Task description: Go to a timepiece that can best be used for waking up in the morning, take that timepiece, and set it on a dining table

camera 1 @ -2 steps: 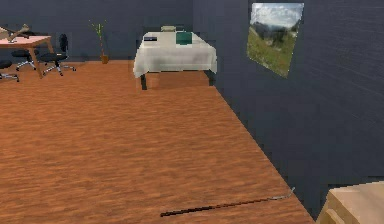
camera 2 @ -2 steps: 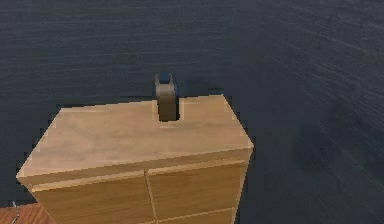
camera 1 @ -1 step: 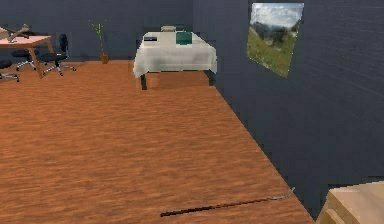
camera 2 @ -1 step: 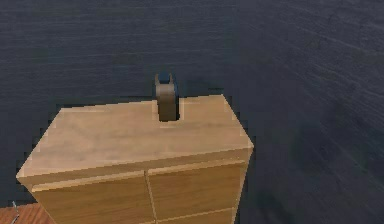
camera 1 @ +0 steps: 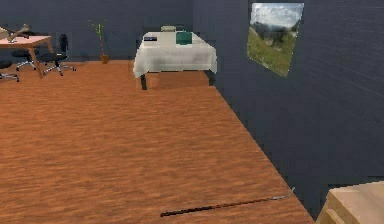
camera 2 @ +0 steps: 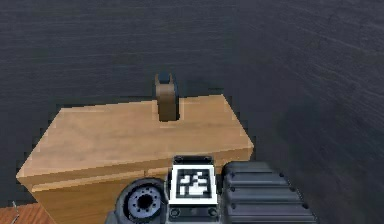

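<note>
On top of the light wooden cabinet [camera 2: 130, 140], against the dark wall, stands a small brown upright object [camera 2: 166, 97], plausibly the timepiece sought, though its shape is too vague to confirm. The gripper [camera 2: 140, 205] sits low by the cabinet's near edge; the state of its fingers, and any load, cannot be told. Step in hand: the pickup, not yet made. The next move calls for lifting and extending the arm toward the object.
</note>
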Robot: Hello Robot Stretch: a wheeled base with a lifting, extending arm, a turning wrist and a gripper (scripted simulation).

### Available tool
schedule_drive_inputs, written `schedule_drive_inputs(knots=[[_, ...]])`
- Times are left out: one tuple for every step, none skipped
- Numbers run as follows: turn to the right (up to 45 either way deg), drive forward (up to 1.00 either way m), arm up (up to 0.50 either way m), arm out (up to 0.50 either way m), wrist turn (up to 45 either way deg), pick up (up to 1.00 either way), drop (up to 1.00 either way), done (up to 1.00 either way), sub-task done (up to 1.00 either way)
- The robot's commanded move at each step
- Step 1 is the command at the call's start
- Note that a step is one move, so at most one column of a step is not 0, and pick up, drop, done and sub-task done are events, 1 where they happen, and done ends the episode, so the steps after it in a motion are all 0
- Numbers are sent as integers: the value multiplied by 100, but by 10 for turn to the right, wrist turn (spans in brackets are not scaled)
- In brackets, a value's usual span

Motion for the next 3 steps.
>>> schedule_drive_inputs(knots=[[0, 0, 0, 48, 0, 0, 0, 0, 0], [0, 0, 0, 0, 450, 0, 0, 0, 0], [0, 0, 0, 0, 450, 0, 0, 0, 0]])
